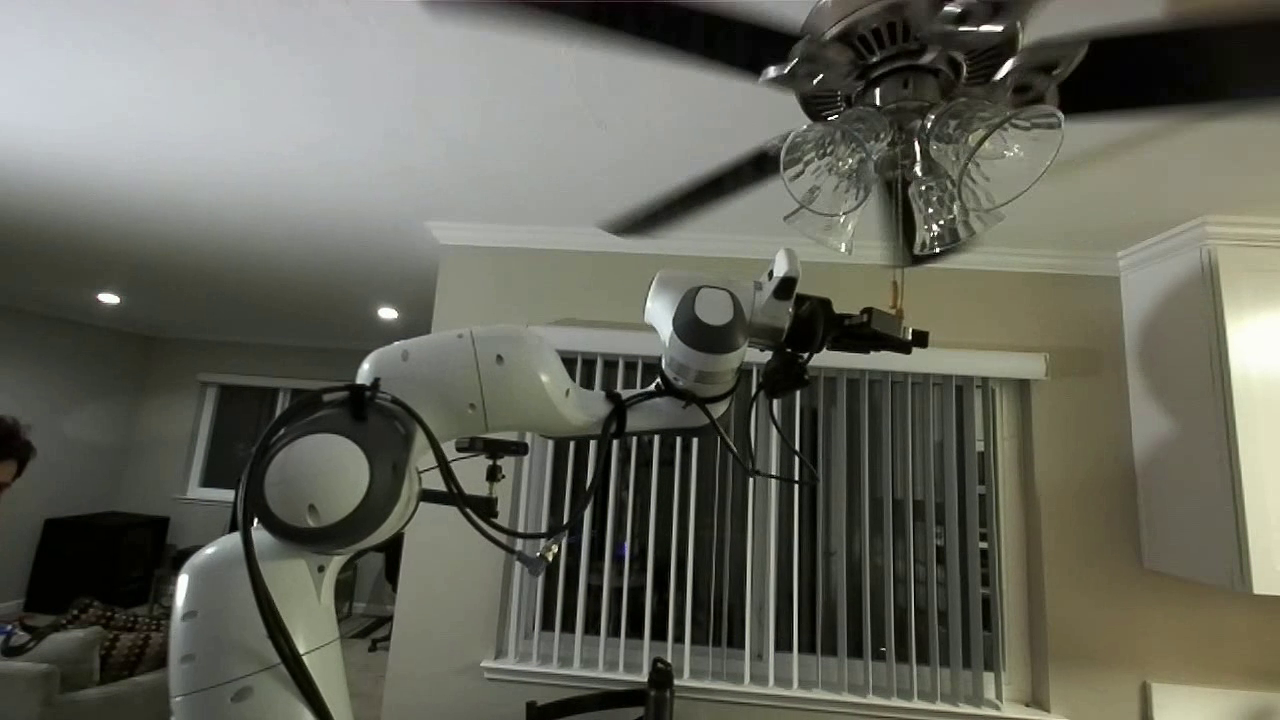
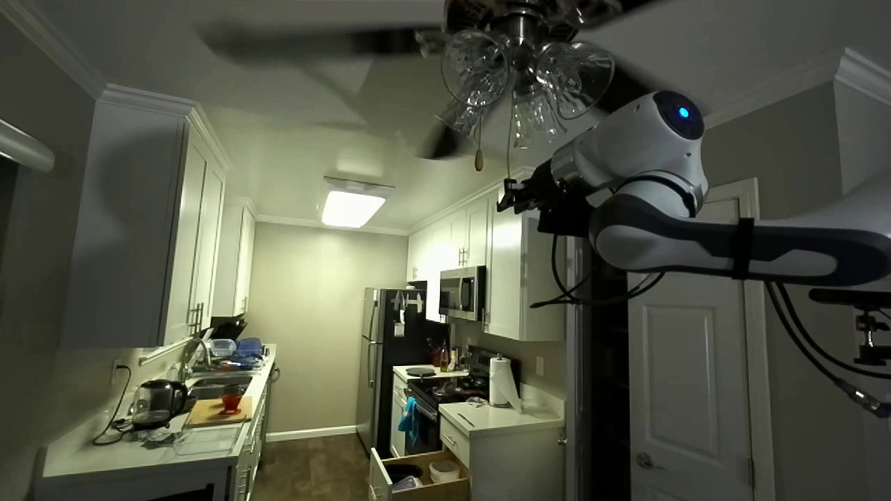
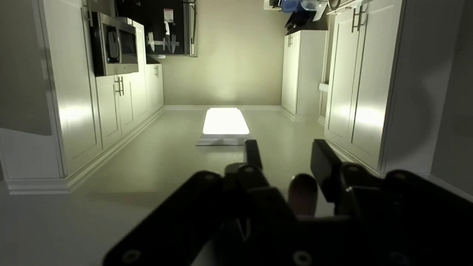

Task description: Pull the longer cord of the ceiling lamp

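Observation:
The ceiling lamp hangs from the ceiling with bell-shaped glass shades and dark, motion-blurred blades; it also shows in an exterior view. The longer cord hangs thin and pale from it, its lower end reaching my gripper. The shorter cord's wooden end piece hangs free beside it. In the wrist view my gripper is open, and the longer cord's rounded end piece lies between the fingers, nearer the right one. Whether they touch, I cannot tell. My gripper is level below the shades.
Fan blades spread around the lamp above my arm. White wall cabinets stand across the room, and a cabinet stands beyond my gripper. Window blinds are behind the arm. Loose cables hang below the wrist.

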You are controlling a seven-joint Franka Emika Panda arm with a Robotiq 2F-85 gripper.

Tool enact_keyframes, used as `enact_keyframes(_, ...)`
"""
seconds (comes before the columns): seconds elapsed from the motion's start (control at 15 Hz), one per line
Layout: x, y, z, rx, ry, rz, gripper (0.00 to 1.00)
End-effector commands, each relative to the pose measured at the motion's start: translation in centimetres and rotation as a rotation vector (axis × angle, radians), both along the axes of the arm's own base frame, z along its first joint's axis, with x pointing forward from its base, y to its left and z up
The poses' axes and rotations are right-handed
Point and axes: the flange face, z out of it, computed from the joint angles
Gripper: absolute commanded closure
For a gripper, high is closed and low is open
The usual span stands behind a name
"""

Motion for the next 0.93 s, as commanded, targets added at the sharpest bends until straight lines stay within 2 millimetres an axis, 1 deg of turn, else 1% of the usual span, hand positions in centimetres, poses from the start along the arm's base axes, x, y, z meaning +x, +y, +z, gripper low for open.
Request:
enact_keyframes(0.0, -0.4, -0.4, -1.4, 0.002, 0.041, -0.001, 0.29)
enact_keyframes(0.27, -0.5, -0.2, -3.0, 0.016, 0.082, 0.025, 0.03)
enact_keyframes(0.33, -0.5, 0.0, -3.5, 0.014, 0.092, 0.029, 0.01)
enact_keyframes(0.4, 0.2, -0.1, -2.6, 0.021, 0.065, 0.028, 0.15)
enact_keyframes(0.53, 0.2, 0.2, -3.2, 0.02, 0.076, 0.035, 0.01)
enact_keyframes(0.87, 0.1, 0.2, -3.2, 0.02, 0.076, 0.034, 0.0)
